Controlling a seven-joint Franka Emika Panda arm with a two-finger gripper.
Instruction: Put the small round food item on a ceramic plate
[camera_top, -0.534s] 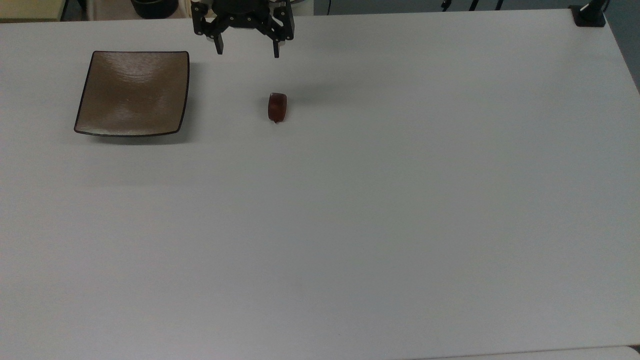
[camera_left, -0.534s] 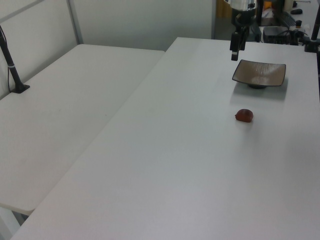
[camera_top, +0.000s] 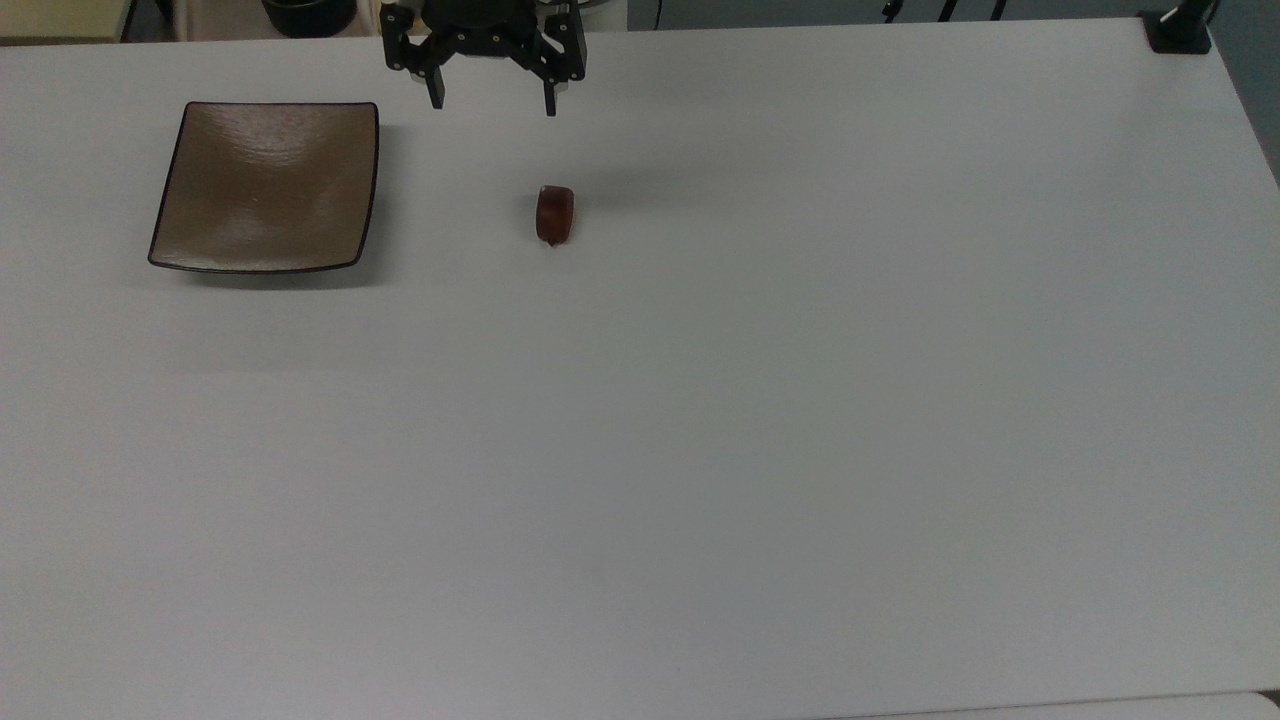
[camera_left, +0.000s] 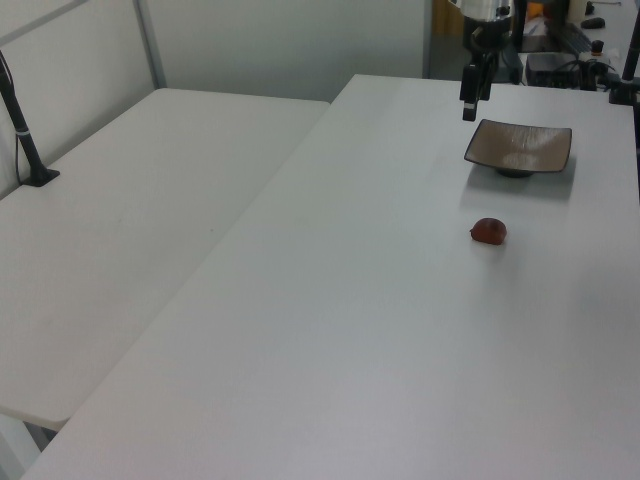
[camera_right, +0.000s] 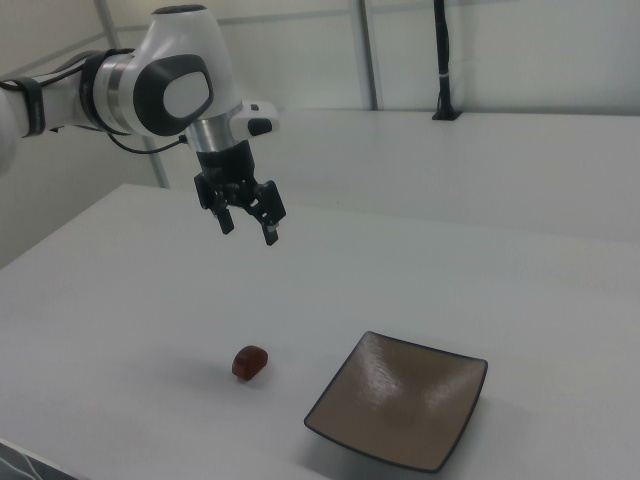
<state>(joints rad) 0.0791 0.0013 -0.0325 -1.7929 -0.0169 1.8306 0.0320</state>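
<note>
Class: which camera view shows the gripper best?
The right view: the gripper hangs with jaws open, seen whole above the table. The top view crops it at the frame's edge; the left view shows it edge-on.

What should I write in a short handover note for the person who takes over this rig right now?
Gripper: open, empty, held in the air above the table, touching nothing.
Small round food item: lying on the table, apart from the plate, below the gripper in the top view.
Ceramic plate: on the table with nothing on it, at the top view's left of the food item.
Done: nothing yet; the item is not grasped.
Left: lower the gripper over the item, close on it, lift, carry it over the plate, and release it there.
</note>
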